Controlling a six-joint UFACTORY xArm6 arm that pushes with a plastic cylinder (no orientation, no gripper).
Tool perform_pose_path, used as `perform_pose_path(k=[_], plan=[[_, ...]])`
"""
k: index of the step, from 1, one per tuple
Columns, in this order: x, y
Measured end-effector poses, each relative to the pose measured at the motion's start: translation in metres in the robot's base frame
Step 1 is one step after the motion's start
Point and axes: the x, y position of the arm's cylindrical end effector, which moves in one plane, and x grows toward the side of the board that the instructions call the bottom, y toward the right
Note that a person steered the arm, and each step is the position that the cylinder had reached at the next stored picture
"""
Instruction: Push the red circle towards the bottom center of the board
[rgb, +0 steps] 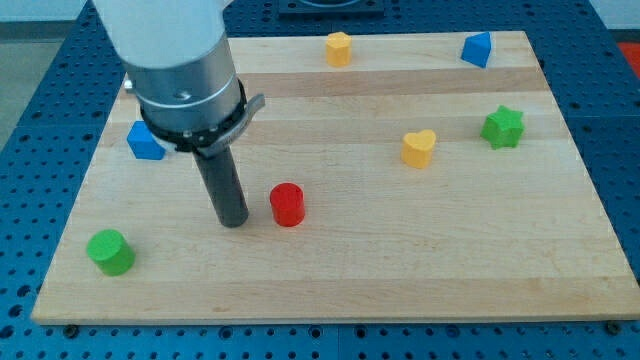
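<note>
1. While the arm is reaching in from the view's top left, the worktop (400, 250) is showing as a pale wooden board with lengthwise grain, lying on a blue perforated base plate (30, 120) whose holes are showing all round the board's edges.
2. Seven blocks are sitting on the board: a red circle (287, 205), a green circle (110, 252) near the view's bottom left corner, a blue block (145, 141) at the left edge, partly hidden behind the arm, a yellow block (339, 48) at the top edge, a blue block (477, 49) at the top right, a yellow heart (419, 148) right of centre, and a green star (503, 127) near the right edge.
3. The arm's white housing (160, 30) is passing into a grey metal collar (188, 95), from which the dark rod is hanging nearly upright.
4. My tip (234, 222) is resting on the board just to the view's left of the red circle, with a narrow gap showing between them.
5. The red circle is standing left of the board's centre, slightly below mid-height, well apart from every other block.
6. The end effector is a plain rod with nothing that opens or closes, and it is holding nothing.
7. No readable writing or brand marks are showing.
</note>
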Motion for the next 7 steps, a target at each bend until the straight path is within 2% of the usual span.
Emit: perform_pose_path(k=[1,6,7], plan=[[-0.013,0.008],[-0.017,0.120],[-0.029,0.127]])
